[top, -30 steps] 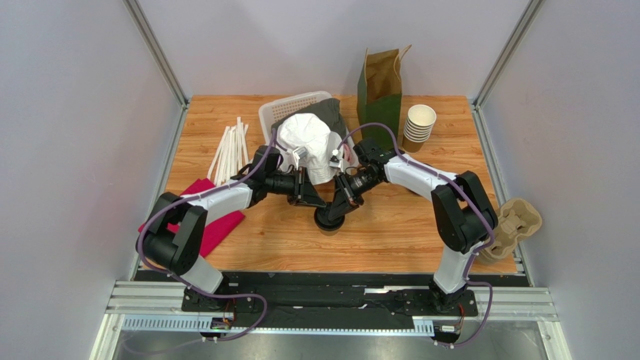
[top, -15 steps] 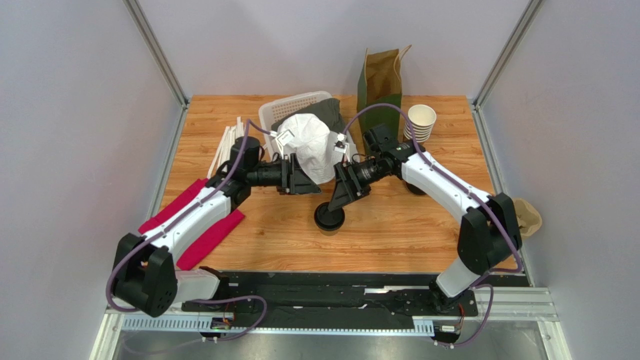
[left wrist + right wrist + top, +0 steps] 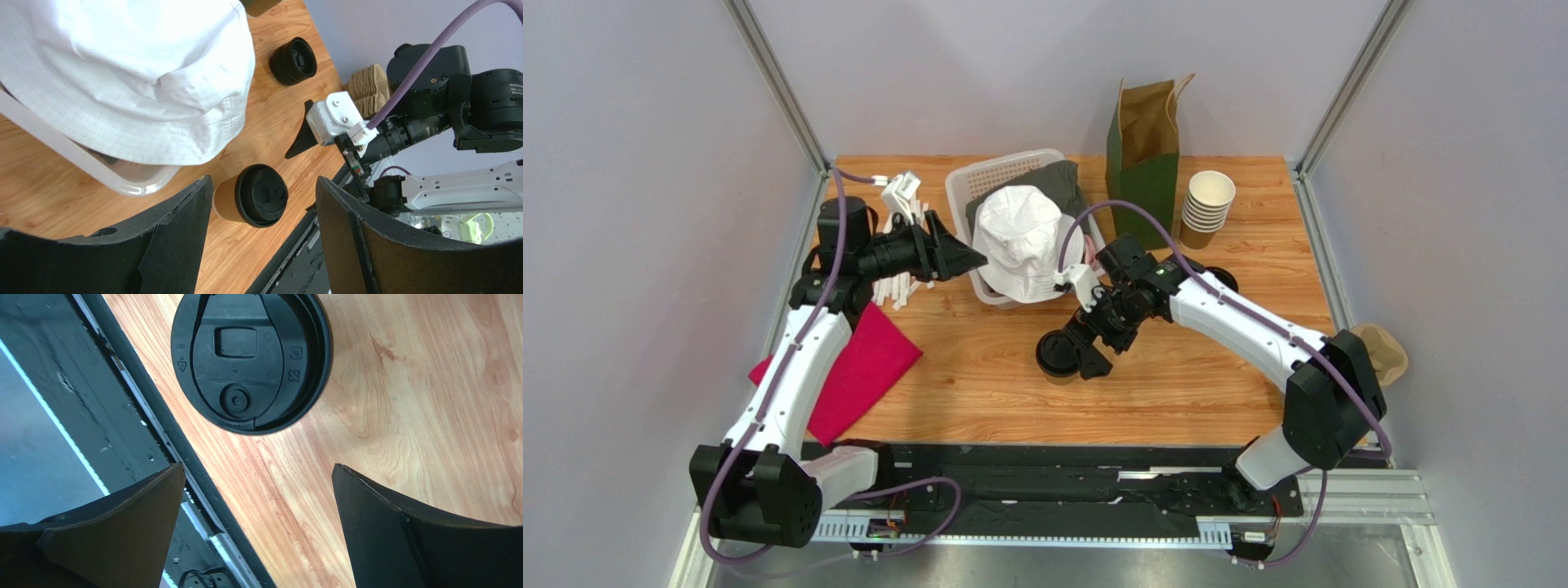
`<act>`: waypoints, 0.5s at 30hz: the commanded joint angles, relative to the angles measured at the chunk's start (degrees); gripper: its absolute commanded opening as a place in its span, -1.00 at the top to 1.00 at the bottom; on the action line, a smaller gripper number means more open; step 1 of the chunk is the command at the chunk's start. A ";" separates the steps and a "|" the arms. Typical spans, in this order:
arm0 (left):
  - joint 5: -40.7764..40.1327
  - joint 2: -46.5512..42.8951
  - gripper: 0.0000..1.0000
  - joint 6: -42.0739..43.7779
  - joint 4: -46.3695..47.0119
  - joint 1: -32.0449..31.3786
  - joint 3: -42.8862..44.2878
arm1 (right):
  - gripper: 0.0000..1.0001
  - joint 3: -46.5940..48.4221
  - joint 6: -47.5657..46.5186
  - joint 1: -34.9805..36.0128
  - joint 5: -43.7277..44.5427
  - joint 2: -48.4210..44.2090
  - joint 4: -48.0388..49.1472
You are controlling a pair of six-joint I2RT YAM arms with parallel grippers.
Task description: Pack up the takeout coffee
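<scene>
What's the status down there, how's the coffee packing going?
Left fingers open, empty, near the basket. Right fingers open beside the takeout coffee, not gripping. Coffee upright on table, lid on, not yet bagged. Nothing blocking it.

the table (image 3: 989,395) lies bare at 6 and 9 o'clock of the takeout coffee (image 3: 1058,354); the white hat (image 3: 1019,240) blocks 12 o'clock, the right gripper (image 3: 1087,353) 3 o'clock.
</scene>
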 commanded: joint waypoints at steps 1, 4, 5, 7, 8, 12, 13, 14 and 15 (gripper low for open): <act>-0.33 -2.50 -0.43 2.39 -1.57 1.69 1.83 | -0.90 0.15 -5.14 1.40 1.49 1.94 3.30; -0.94 -3.12 -0.43 2.12 -1.57 2.48 1.75 | -0.90 -0.11 -5.58 2.97 0.17 3.08 5.49; -1.12 -3.20 -0.42 1.69 -1.39 3.00 1.48 | -0.91 -0.20 -5.67 4.11 0.16 3.87 6.63; -1.38 -3.64 -0.42 1.25 -0.78 3.45 1.13 | -0.90 -0.11 -5.76 5.35 0.16 4.75 8.13; -1.30 -3.64 -0.42 0.90 -0.69 3.62 1.13 | -0.89 0.15 -5.76 6.48 0.16 5.37 9.01; -1.12 -3.99 -0.42 0.37 -0.77 4.76 1.22 | -0.86 1.56 -4.27 8.16 -0.01 8.35 11.12; -1.12 -4.17 -0.42 0.45 -1.03 4.94 1.30 | -0.85 1.99 -4.00 8.34 0.07 8.71 11.56; -1.12 -4.43 -0.41 0.63 -1.12 5.20 1.22 | -0.82 2.69 -3.39 8.95 0.34 9.15 12.43; -1.03 -4.70 -0.41 0.63 -1.39 5.29 1.22 | -0.82 3.14 -3.13 9.13 0.77 10.11 12.88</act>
